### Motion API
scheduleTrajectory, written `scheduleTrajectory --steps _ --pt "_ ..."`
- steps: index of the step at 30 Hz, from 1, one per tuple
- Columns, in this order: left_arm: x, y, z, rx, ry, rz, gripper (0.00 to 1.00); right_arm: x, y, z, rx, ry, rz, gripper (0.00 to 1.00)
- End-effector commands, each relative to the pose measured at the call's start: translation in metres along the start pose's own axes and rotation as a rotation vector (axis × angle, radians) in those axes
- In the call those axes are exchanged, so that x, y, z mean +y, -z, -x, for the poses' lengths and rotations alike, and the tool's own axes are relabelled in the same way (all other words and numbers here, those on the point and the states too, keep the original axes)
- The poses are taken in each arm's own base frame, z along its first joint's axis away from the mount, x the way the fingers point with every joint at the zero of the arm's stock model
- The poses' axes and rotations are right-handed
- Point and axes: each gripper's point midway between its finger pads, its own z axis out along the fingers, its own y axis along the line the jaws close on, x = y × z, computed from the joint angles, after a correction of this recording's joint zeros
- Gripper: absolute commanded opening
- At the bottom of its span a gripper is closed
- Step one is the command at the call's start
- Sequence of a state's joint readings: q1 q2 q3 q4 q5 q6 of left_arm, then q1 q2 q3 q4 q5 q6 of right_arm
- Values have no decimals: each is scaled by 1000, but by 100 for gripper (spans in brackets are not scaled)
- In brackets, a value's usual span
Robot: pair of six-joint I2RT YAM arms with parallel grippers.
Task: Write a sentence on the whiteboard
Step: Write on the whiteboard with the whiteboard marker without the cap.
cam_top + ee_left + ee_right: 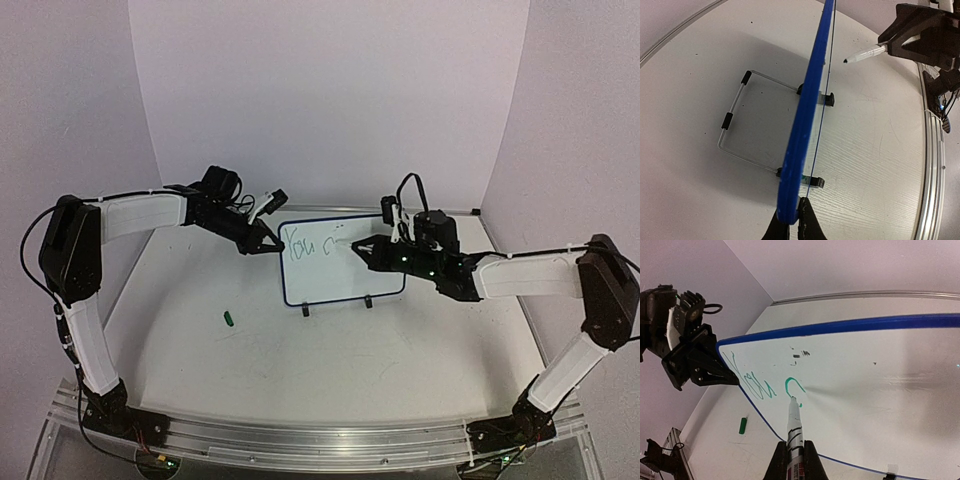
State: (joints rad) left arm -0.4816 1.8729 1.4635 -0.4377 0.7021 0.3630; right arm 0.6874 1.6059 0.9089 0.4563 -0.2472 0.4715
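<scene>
Right wrist: right gripper (795, 452) clamps the marker (793, 422) at the whiteboard (875, 370); left gripper (731, 378) pinches its frame.

A white table (330, 370) is filling the scene, its far corners sharp. Plain panels are closing it in: the left wall (60, 100), the far wall (330, 90) and the right wall (585, 100), all looking faintly lilac, perhaps from the camera's tint. Soft light is casting faint shadows. A metal rail (300, 440) is running along the near edge.
</scene>
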Motion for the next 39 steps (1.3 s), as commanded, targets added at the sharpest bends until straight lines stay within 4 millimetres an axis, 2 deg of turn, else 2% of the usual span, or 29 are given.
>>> scheduleTrajectory --steps 1,7,14,31,39 --pt "23 8 -11 53 -40 131 0 3 12 17 -55 21 -10 0" --pt "23 7 -12 55 -39 131 0 -10 7 8 -33 10 -37 0" --pt "23 6 -13 56 -37 129 0 -18 2 12 -39 4 -55 0" --pt "25 5 -15 61 -36 129 0 -15 -5 30 -70 25 -36 0" --pt "25 5 -15 61 -36 129 0 -17 -14 16 -24 15 -17 0"
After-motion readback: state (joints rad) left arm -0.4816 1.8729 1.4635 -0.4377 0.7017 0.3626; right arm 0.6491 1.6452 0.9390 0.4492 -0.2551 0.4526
